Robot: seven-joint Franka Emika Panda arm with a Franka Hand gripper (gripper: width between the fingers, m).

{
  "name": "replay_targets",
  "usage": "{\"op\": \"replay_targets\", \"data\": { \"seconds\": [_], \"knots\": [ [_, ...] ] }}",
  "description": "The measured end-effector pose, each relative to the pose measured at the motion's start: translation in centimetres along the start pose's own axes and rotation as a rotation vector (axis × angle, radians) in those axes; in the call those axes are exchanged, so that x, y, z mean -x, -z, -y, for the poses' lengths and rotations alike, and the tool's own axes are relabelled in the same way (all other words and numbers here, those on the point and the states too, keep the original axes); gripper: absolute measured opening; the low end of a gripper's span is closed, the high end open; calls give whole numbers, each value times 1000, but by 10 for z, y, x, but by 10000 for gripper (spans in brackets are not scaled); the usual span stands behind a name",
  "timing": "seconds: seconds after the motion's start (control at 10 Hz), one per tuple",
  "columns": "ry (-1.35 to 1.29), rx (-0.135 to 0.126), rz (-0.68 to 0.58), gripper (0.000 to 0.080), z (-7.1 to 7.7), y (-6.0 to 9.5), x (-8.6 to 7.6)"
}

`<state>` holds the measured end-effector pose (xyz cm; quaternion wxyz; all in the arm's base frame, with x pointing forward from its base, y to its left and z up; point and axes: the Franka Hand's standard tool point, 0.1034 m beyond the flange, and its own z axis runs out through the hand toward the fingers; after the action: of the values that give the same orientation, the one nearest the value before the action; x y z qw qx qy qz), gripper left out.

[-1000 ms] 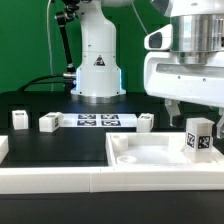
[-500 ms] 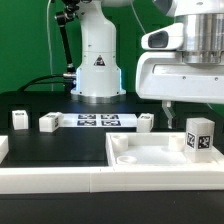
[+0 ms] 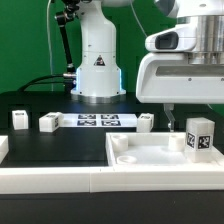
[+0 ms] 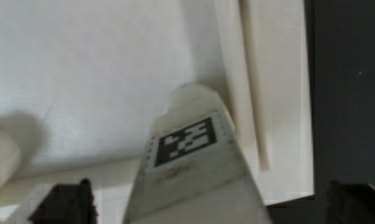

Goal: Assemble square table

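Square table top [image 3: 150, 160] holds upright leg post [image 3: 198, 137]; gripper [image 4: 210, 203] spread wide above

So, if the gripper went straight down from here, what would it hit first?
Likely the leg post, standing on the table top right below the open gripper; depth is hard to judge.

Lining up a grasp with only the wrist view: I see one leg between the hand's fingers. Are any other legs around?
Observer: Yes, three more legs sit on the black table, behind the top in the exterior view.
Operator: Anything lying among them?
Observer: The marker board, flat between the second and third legs counted from the exterior view's left.
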<state>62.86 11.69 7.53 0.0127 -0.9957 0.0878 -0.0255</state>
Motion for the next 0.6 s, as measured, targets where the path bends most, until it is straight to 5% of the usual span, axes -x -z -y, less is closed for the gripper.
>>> {"op": "replay_targets", "data": {
  "seconds": [0.4,0.6],
  "knots": [
    [208,11,-1,648,-5,0,-2],
    [201,11,-1,381,-6,0,-2]
  ]
}}
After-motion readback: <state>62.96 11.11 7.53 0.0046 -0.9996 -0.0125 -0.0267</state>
